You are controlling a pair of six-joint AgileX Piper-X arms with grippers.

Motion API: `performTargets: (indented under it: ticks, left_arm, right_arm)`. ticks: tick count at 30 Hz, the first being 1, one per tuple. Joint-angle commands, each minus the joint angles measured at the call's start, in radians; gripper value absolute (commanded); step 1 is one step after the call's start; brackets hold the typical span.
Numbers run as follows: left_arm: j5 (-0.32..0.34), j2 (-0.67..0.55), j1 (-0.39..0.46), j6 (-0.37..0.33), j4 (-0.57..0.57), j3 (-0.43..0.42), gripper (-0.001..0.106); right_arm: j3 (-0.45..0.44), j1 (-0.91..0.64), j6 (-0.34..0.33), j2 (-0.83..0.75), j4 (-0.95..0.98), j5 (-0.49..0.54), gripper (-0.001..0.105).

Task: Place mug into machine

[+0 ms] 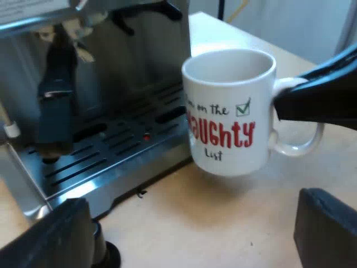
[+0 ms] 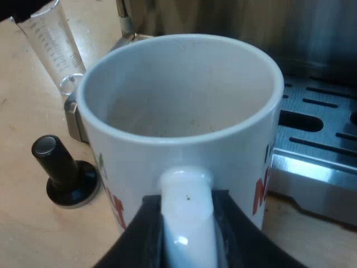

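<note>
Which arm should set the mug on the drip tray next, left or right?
Right. The right gripper holds the mug by its handle beside the drip tray; the left gripper is open, empty.

I see a light wooden tabletop (image 1: 223,223), smooth and pale tan, a plain whitish wall (image 1: 301,28) beyond its far edge, soft even light, faint shadows on the wood

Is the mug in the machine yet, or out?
Out. The mug, held by its handle in the right pincer, is over the table beside the drip tray, not on its grate.
</note>
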Motion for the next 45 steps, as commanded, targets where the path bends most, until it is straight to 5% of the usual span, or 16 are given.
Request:
performTargets:
  ticks: [1,5,13,37,45]
  left_arm:
    - [0.022,0.003,0.034,-0.005,-0.036,0.027,0.078]
    - [0.129,0.018,0.095,-0.003,-0.118,0.057,0.078]
    - [0.286,0.090,0.234,0.054,-0.141,0.058,0.078]
    - [0.317,0.104,0.259,0.054,-0.141,0.058,0.078]
    - [0.317,0.104,0.259,0.054,-0.141,0.058,0.078]
  right_arm:
    - [-0.020,-0.025,-0.015,0.013,-0.082,-0.034,0.000]
    - [-0.020,-0.033,-0.107,0.054,-0.133,-0.042,0.000]
    - [-0.021,-0.033,-0.134,0.163,-0.247,-0.018,0.000]
    - [-0.025,-0.039,-0.214,0.384,-0.597,0.076,0.000]
    - [-0.081,-0.089,-0.212,0.423,-0.608,0.029,0.000]
